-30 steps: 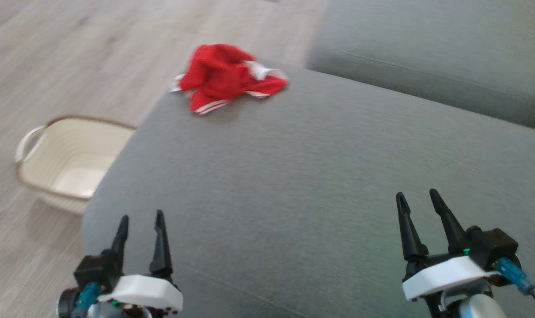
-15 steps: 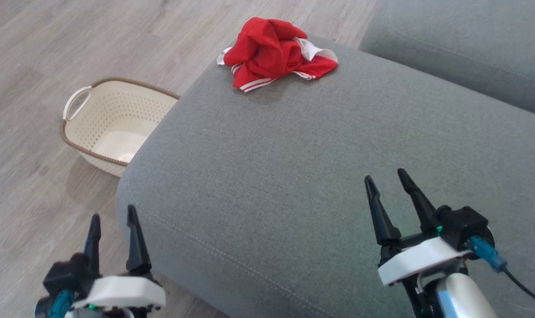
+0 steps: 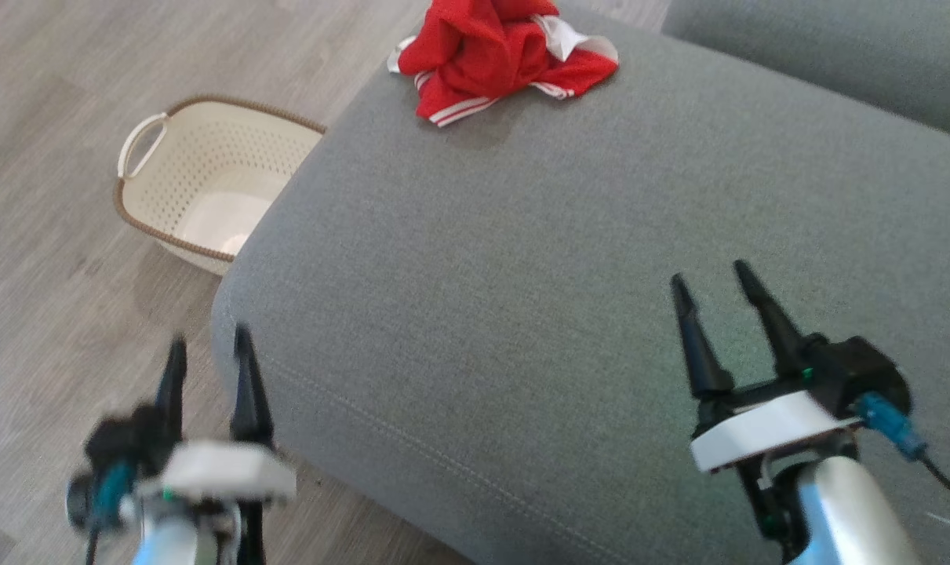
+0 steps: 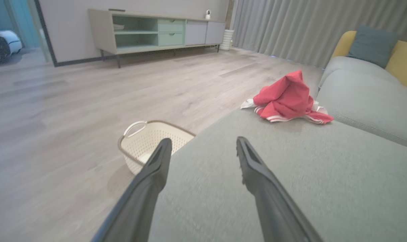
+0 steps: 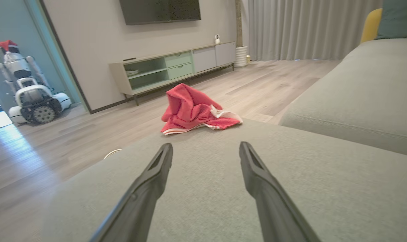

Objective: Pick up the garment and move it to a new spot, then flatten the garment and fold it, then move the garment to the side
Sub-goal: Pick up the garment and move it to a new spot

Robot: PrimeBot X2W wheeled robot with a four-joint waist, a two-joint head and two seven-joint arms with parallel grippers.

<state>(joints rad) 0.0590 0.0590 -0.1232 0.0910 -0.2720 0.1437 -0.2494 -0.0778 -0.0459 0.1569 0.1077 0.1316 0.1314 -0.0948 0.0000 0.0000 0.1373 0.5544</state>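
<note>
A red garment (image 3: 502, 59) with white stripes lies crumpled at the far left corner of the grey sofa cushion (image 3: 537, 275). The left wrist view has the garment (image 4: 287, 99) ahead to the right; in the right wrist view the garment (image 5: 193, 111) sits straight ahead. My left gripper (image 3: 210, 350) is open at the cushion's near left edge, over the floor, holding nothing. Over the near right part of the cushion my right gripper (image 3: 714, 284) is open and empty too. Both are far from the garment.
A cream perforated basket (image 3: 208, 184) with a brown rim stands on the wooden floor left of the cushion. A second grey cushion (image 3: 835, 55) lies at the far right. A TV cabinet (image 5: 173, 67) and a parked white robot (image 5: 32, 97) stand across the room.
The head camera has tilted and turned, so the whole scene shifted right and up. Both grippers stay open and empty; the right one has risen a little in view.
</note>
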